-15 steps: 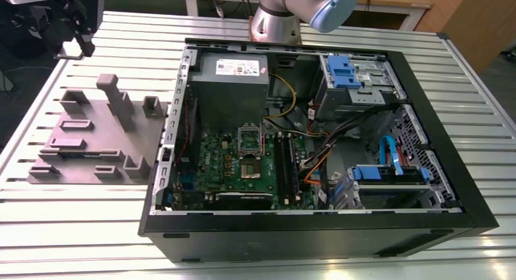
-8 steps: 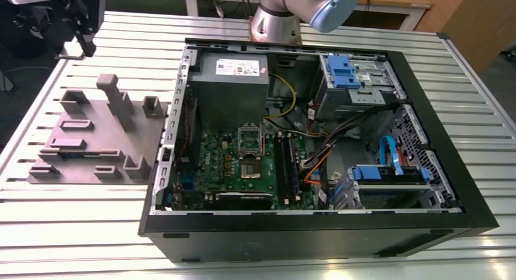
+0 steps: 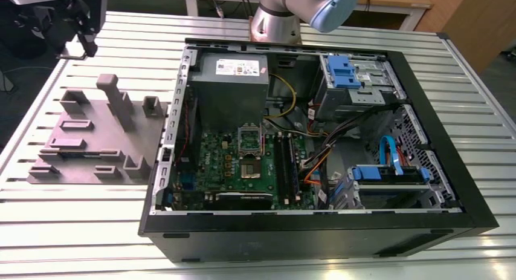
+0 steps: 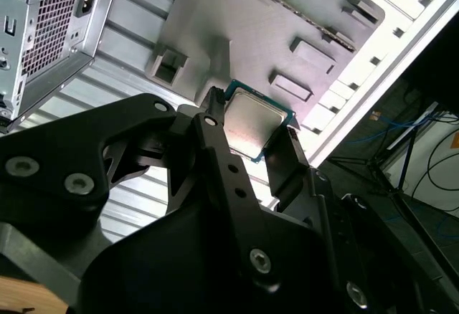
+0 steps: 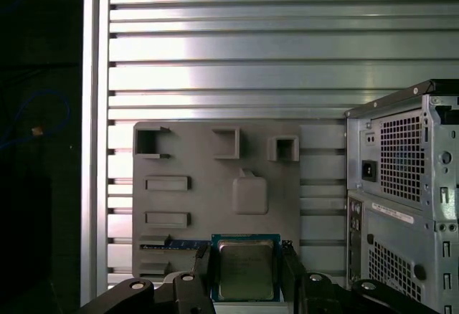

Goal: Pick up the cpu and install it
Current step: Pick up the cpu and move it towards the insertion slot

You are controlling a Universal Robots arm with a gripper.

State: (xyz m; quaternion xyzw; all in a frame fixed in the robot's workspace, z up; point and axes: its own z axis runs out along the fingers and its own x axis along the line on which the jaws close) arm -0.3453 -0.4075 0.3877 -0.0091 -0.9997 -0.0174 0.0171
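The table [image 3: 81, 225] is made of ribbed aluminium slats. On it a grey holder plate [image 3: 89, 147] (with raised blocks and pockets) lies toward the exterior view's left, and just beside it an open computer case [image 3: 322, 231] lies on its side.

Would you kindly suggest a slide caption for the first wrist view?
Black fingers hold the small square silver-topped cpu, with the grey moulded holder plate and slatted aluminium table behind.

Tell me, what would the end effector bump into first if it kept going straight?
Most likely the grey holder tray: the end effector, clamped on the cpu, points at it in both wrist views. How far away it is, I cannot tell.
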